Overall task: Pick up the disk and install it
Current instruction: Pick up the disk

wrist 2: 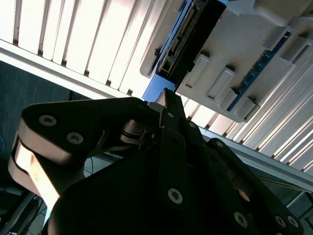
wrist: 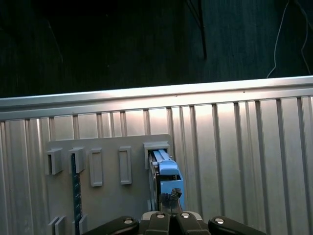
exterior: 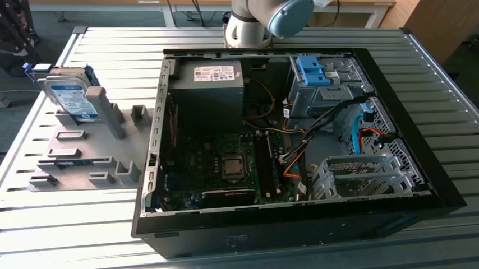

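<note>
- The disk was seen upright in the grey rack (beside the open case).
- The gripper was poised near it, clenched shut on nothing.

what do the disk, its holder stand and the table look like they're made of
Disk: silver metal body with a dull sheen and a blue-and-white label. Its carrier looks like bright blue plastic. Holder stand: matte grey, likely moulded plastic. Table: ribbed bare metal, probably aluminium, shiny.
</note>
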`<state>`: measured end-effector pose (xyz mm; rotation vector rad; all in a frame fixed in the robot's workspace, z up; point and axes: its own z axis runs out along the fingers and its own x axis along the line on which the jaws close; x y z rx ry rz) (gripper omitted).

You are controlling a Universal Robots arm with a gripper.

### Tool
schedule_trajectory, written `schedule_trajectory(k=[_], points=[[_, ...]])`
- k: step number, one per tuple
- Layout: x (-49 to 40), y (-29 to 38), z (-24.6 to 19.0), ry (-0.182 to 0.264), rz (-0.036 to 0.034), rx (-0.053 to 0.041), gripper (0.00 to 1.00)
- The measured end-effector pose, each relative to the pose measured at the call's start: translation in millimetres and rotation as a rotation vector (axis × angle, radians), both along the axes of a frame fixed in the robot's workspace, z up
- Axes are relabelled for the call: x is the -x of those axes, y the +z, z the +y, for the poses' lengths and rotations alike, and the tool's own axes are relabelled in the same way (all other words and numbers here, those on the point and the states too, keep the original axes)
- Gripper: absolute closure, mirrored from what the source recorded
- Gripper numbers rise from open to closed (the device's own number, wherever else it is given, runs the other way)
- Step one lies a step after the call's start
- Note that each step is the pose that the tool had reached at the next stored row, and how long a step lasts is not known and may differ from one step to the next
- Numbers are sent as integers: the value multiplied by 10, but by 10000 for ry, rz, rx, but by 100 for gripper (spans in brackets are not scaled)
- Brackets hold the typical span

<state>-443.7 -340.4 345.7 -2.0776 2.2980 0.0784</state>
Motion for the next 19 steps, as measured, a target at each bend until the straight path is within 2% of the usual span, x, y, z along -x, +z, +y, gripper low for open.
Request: schedule_trajectory(k=[2, 3, 19], points=[[-18, 3, 0, -1, 128, 1, 89], [-25, 3, 0, -2, 154, 1, 89], [-28, 3, 0, -5, 161, 8, 89]])
